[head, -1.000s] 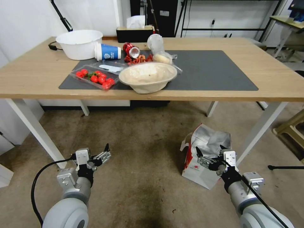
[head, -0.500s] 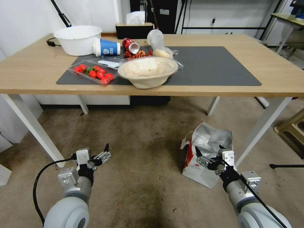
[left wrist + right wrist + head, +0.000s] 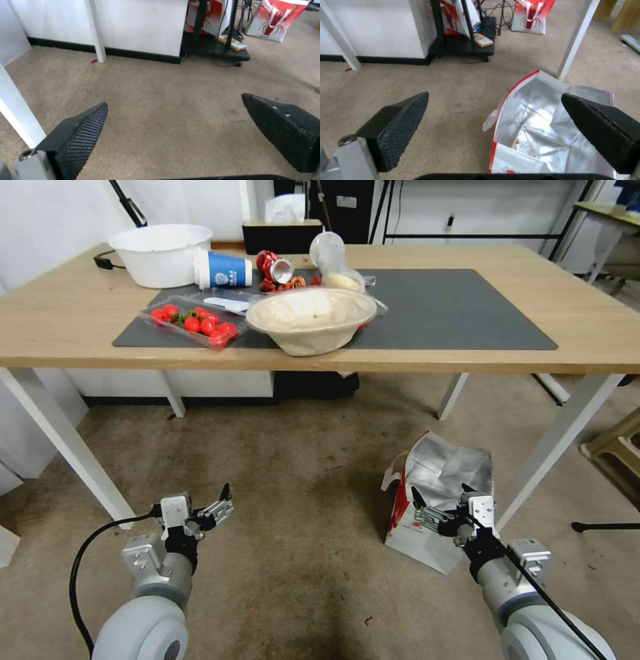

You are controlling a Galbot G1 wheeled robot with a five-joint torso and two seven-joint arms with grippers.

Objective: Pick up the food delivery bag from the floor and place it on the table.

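Food delivery bag (image 3: 437, 493) stands open on the floor (image 3: 300, 500) beside the table (image 3: 587, 323) leg, foil lining facing up. Right gripper (image 3: 437, 499) hovers just over the bag's near edge, fingers spread wide, holding nothing. Left gripper (image 3: 217, 500) hangs over bare floor well apart from the bag, also spread wide.

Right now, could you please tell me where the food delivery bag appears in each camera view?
Head view: the food delivery bag stands open on the floor, lower right, by a white table leg.
Left wrist view: not in it.
Right wrist view: lower right, foil lining showing.
Shared landmark: that table leg.
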